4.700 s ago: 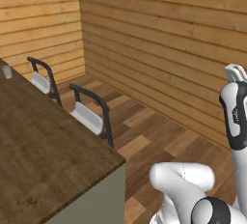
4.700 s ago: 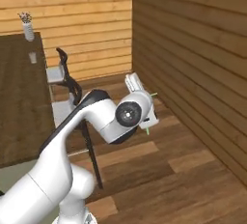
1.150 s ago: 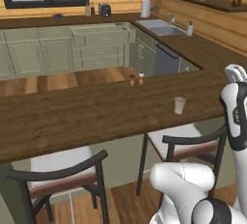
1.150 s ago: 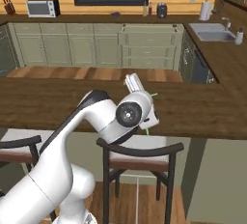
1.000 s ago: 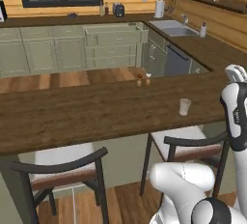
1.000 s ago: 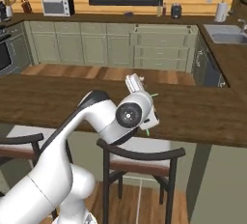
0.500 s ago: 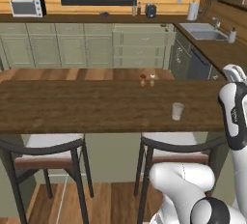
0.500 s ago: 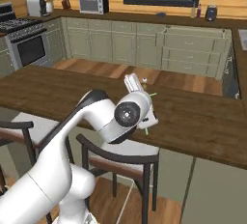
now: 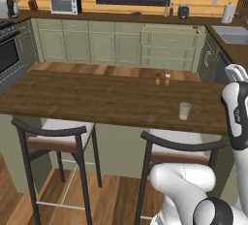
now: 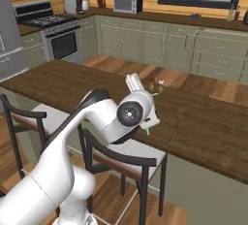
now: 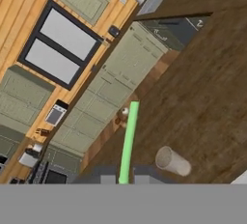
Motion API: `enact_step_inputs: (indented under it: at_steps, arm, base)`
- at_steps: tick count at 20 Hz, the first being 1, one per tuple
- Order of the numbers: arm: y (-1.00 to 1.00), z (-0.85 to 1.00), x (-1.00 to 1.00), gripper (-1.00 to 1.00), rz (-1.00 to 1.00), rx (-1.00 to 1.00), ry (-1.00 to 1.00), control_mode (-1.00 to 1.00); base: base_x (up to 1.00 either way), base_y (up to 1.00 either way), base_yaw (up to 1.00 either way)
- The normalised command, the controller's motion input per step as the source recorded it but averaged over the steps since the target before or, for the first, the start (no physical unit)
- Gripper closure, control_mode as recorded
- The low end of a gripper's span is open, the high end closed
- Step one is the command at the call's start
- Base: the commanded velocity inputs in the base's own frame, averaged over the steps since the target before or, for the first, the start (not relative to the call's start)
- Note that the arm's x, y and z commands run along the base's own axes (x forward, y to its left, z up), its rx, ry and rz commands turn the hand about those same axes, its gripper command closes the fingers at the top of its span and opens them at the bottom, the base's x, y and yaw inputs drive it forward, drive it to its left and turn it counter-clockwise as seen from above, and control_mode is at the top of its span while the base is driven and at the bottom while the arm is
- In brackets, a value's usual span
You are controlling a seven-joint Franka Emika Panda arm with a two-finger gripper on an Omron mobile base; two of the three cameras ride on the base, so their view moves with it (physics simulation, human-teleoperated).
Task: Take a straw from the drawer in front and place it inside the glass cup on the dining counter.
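**Straw in hand, cup on the tabletop ahead**

My hand (image 11: 120, 179) is clenched on the straw (image 11: 128, 141): in the hand view the green stick rises straight up from between the two dark fingertips. In the right base view I see a short green end of it poking out below the wrist. Just right of the straw in the hand view lies the glass cup (image 11: 172, 161), apart from it, standing on the dark wood tabletop (image 11: 207, 88). In the left base view the cup (image 9: 184, 111) stands upright near the near edge of the tabletop, toward its right end, with my arm raised at the right of the picture. Two small brown shakers (image 9: 162, 78) stand side by side at the far edge, well apart from the cup. Two stools (image 9: 53, 134) stand tucked under the near side.
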Motion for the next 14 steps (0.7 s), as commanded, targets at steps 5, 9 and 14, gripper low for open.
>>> enact_step_inputs:
  at_steps: [5,9,14]
  arm:
    - [0.0,0.0,0.0,1.0,0.0,0.0,0.0,1.0]
    - [0.0,-0.03,0.18,1.0,0.0,0.0,-0.04,-1.0]
    - [0.01,-0.01,0.84,1.0,0.04,0.06,-0.17,-1.0]
  base:
    - [0.26,-0.17,0.29]
    - [0.17,-0.08,0.04]
    - [0.0,0.0,0.0]
